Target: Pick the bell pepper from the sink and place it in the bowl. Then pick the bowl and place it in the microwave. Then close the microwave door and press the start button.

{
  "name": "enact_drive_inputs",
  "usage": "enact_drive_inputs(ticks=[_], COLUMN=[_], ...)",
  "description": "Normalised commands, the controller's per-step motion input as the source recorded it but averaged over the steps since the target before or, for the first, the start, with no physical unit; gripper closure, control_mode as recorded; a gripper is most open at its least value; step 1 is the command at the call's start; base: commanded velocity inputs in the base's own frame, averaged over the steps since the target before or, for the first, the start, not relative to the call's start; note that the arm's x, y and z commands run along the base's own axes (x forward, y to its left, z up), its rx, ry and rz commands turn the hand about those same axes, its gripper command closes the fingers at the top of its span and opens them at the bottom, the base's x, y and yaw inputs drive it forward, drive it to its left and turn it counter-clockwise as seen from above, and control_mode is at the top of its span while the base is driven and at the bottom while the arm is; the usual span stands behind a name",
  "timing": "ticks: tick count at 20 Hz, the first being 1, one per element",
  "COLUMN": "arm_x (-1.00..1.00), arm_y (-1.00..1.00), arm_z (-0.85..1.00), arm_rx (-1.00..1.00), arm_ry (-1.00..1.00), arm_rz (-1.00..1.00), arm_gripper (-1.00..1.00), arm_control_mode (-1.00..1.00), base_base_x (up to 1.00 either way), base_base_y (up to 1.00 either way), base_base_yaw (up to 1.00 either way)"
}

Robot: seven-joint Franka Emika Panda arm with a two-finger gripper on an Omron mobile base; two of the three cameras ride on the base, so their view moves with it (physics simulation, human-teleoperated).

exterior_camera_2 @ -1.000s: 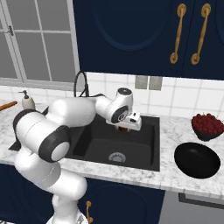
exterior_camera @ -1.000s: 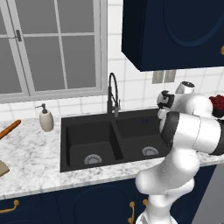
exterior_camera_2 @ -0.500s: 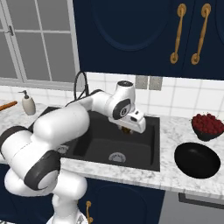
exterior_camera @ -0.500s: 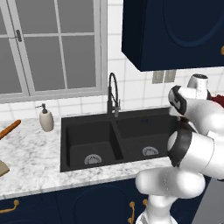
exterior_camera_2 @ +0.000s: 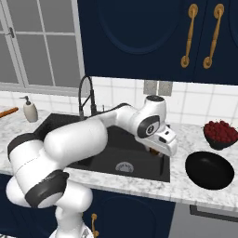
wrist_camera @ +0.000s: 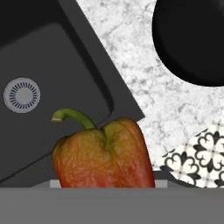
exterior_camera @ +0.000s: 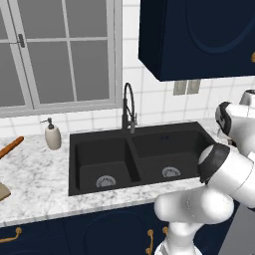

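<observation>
While the white arm bends over the sink's [exterior_camera_2: 139, 172] right edge, its gripper [exterior_camera_2: 158, 152] pinches the bell pepper [wrist_camera: 104, 155], with the black bowl [exterior_camera_2: 209, 170] at three o'clock on the counter.

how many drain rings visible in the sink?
2. One drain ring lies in the left basin of the sink, the other drain ring in the right basin. None appear hidden.

bell pepper [wrist_camera: 103, 156] orange-red, green stem; sink [wrist_camera: 57, 78] matte black, silver drain ring; tabletop [wrist_camera: 144, 83] white-grey marble; bowl [exterior_camera_2: 209, 170] black.
</observation>
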Motion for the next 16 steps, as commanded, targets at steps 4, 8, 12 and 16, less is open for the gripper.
enact_drive_inputs(ticks=[4, 8, 12, 16], arm_x=[-0.16, 0.01, 0.20, 0.30], arm_y=[-0.99, -1.00, -0.94, -0.69], arm_z=[0.00, -0.08, -0.42, -0.22], arm_rx=[-0.06, -0.03, 0.00, 0.00], arm_ry=[0.07, 0.01, 0.04, 0.00], arm_rz=[-0.07, -0.01, 0.00, 0.00], arm_gripper=[1.00, 1.00, 1.00, 1.00], arm_control_mode=[-1.00, -1.00, -1.00, -1.00], base_base_x=[0.00, 0.00, 0.00, 0.00], base_base_y=[0.00, 0.00, 0.00, 0.00], base_base_yaw=[0.00, 0.00, 0.00, 0.00])
